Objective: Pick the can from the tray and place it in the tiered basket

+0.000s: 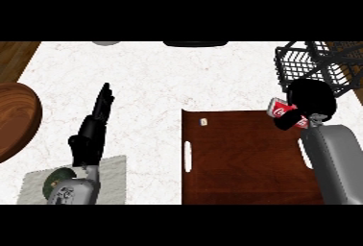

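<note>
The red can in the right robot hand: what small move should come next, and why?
Probably carry the red can forward-right over the tiered basket: the right robot hand grips it at the far corner of the tray, just short of the basket.

One view only, from the robot's head, facing steeply down onto the white worktop (156,81); close in; the tiered basket (301,62) is cut off at the upper right edge.
</note>
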